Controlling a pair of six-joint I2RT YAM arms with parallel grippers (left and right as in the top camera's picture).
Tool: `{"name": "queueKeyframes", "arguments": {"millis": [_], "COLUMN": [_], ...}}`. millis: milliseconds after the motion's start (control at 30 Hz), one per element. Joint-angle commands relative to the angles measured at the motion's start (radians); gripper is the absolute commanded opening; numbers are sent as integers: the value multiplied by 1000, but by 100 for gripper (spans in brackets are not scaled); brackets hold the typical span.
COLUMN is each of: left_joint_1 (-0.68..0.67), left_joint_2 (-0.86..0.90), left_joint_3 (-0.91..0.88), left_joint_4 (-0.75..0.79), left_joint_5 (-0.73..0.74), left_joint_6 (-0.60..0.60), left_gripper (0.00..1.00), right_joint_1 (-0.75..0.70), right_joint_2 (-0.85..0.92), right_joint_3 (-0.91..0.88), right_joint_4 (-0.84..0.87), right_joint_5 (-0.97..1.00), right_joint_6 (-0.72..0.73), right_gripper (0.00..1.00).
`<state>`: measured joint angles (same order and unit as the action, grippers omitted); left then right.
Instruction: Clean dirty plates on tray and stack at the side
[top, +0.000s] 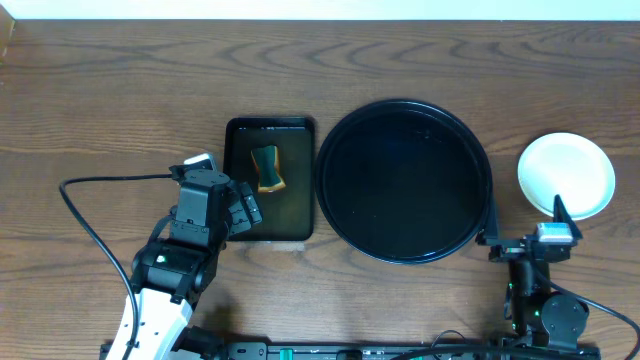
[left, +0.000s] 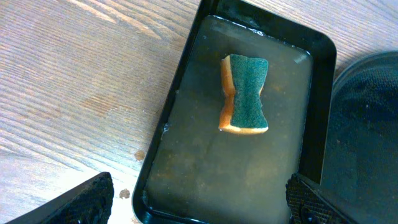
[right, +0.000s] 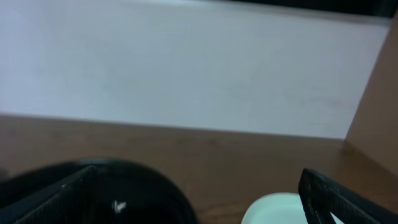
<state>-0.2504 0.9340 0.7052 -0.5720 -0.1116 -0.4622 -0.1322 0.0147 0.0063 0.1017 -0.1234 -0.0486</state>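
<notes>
The large round black tray (top: 405, 180) lies mid-table with nothing on it. The plates (top: 566, 174) sit as one pale round stack on the table right of the tray; only the top one shows, clean. In the right wrist view the tray (right: 124, 193) and the plate edge (right: 273, 211) show low in frame. My left gripper (top: 243, 210) is open, at the near left edge of the small rectangular tray. My right gripper (top: 525, 225) is open and empty near the front edge, between the round tray and the plates.
A small rectangular black tray (top: 269, 180) holds murky water and a green-and-yellow sponge (top: 267, 168), also in the left wrist view (left: 244, 93). A pale wall runs along the table's far edge (right: 186, 62).
</notes>
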Motion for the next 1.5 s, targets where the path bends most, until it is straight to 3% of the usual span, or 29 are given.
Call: {"name": "queueKeyframes", "arguments": {"millis": [0,133,1467], "left_joint_1": [3,3,2], "left_joint_2": [2,2,-1], "left_joint_3": [0,0,0], "left_joint_4": [0,0,-1], "left_joint_5": [-13,-13,-13], "left_joint_6": [13,13,13], "left_gripper": [89,89,89], "right_joint_1": [21,40,55], "right_joint_2": [-10,-10,-10], "right_joint_3": [-1,-1,-1], "right_joint_4": [-19,-169,-158], "right_joint_5": [-59,-87,-84], "right_joint_6": [-90,-90,-53], "right_gripper": [99,99,99]}}
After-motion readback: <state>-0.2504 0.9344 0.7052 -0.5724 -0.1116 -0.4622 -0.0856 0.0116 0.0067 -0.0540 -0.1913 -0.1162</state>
